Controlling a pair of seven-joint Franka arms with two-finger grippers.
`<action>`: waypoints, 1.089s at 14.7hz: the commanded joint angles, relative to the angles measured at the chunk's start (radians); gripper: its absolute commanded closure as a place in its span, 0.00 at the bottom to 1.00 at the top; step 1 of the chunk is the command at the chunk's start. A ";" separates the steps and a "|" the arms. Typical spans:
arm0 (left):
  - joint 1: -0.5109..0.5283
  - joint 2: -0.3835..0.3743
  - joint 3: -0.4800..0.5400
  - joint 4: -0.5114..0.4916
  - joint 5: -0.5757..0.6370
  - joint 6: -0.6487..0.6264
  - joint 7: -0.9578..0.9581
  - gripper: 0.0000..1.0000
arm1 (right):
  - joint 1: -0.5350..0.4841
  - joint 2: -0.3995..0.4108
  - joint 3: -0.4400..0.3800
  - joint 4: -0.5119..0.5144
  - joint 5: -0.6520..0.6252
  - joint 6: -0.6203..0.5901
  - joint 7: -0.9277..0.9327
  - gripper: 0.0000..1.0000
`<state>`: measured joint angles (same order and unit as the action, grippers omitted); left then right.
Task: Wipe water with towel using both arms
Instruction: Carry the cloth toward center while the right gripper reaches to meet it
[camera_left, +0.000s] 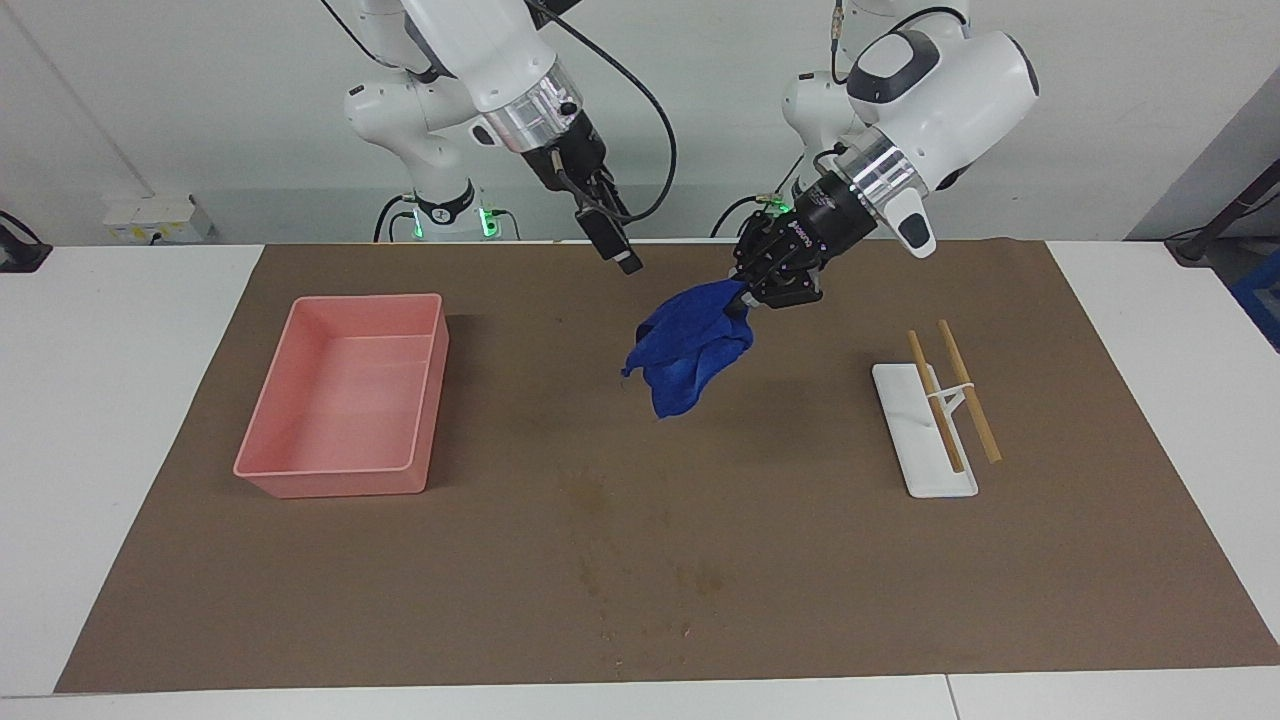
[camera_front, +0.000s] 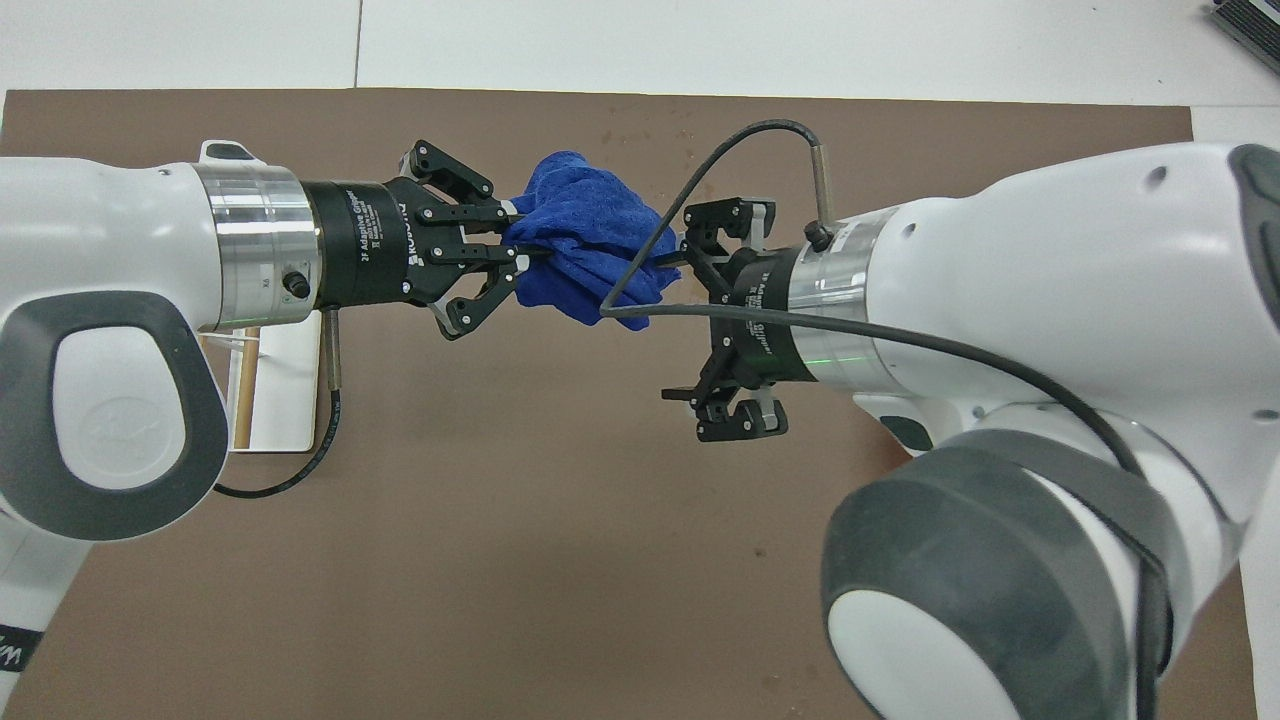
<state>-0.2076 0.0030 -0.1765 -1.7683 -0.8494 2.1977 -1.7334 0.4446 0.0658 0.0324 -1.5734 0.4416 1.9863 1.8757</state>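
My left gripper (camera_left: 748, 298) is shut on the deep-blue towel (camera_left: 690, 347) and holds it up over the middle of the brown mat; the cloth hangs in folds below the fingers. In the overhead view the left gripper (camera_front: 518, 256) pinches the towel (camera_front: 585, 230) at one edge. My right gripper (camera_left: 622, 255) is open and empty, raised over the mat beside the towel, toward the right arm's end; its spread fingers show in the overhead view (camera_front: 706, 320), apart from the cloth. The water (camera_left: 592, 497) is a faint darker blotch on the mat, farther from the robots than the towel.
A pink tray (camera_left: 300, 470) stands on the mat toward the right arm's end. A white stand (camera_left: 920, 470) with two wooden rods (camera_left: 968, 392) lies toward the left arm's end; it shows partly under the left arm in the overhead view (camera_front: 285, 385).
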 joint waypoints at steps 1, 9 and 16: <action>-0.012 -0.052 0.009 -0.020 -0.020 -0.045 -0.026 1.00 | 0.014 0.031 -0.003 -0.002 0.045 0.071 0.088 0.00; -0.012 -0.090 0.009 -0.043 -0.020 -0.165 -0.028 1.00 | 0.009 0.060 -0.005 -0.014 0.112 0.172 0.114 0.00; -0.015 -0.098 0.005 -0.039 -0.020 -0.164 -0.026 1.00 | 0.002 0.083 -0.005 -0.019 0.112 0.212 0.109 0.00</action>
<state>-0.2089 -0.0641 -0.1785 -1.7845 -0.8496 2.0327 -1.7486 0.4542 0.1457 0.0260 -1.5805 0.5307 2.1669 1.9766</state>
